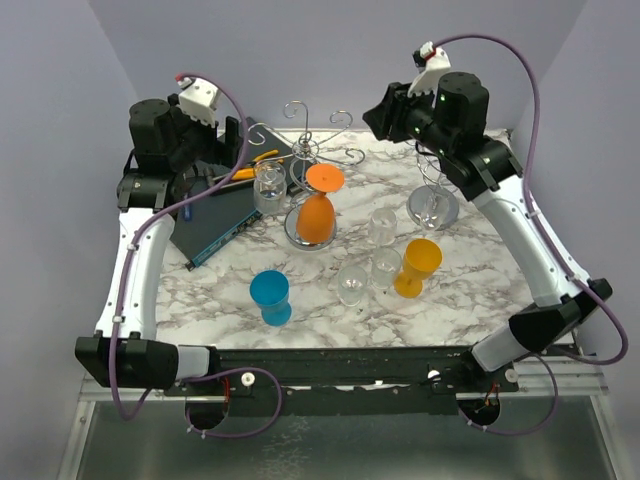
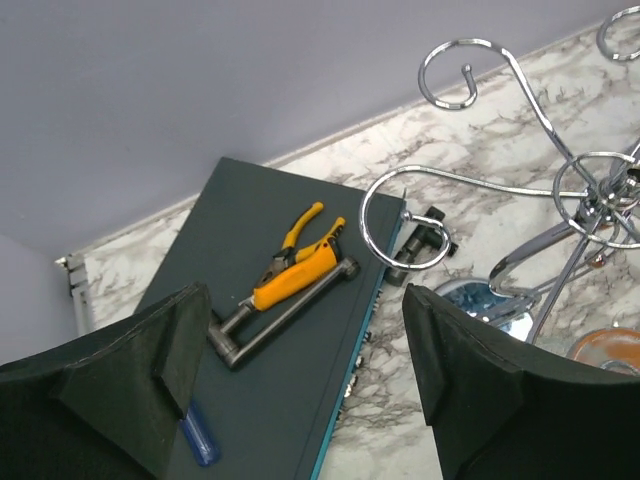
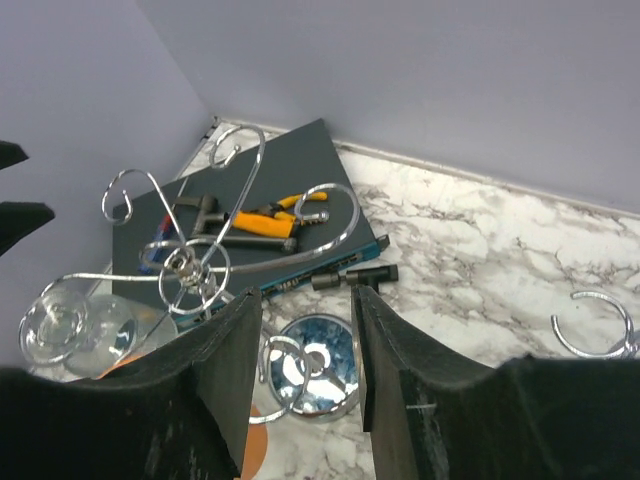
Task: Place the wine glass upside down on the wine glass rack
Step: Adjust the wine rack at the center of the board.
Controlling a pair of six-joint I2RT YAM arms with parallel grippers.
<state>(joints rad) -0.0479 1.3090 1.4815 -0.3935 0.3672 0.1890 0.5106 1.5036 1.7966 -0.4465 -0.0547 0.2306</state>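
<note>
A clear wine glass [image 1: 268, 188] is seen hung upside down on the chrome rack [image 1: 303, 148], beside an orange glass [image 1: 315, 220]. The left gripper [image 2: 305, 350] is spread wide and empty. The right gripper [image 3: 307, 340] is partly parted, with nothing held.

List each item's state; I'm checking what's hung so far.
left gripper: open, empty
right gripper: open, empty
orange glass: hanging upside down on rack
clear glass beside it: apparently hanging too
blue glass: standing on table
yellow glass: upright on table
three clear glasses: standing on table
</note>
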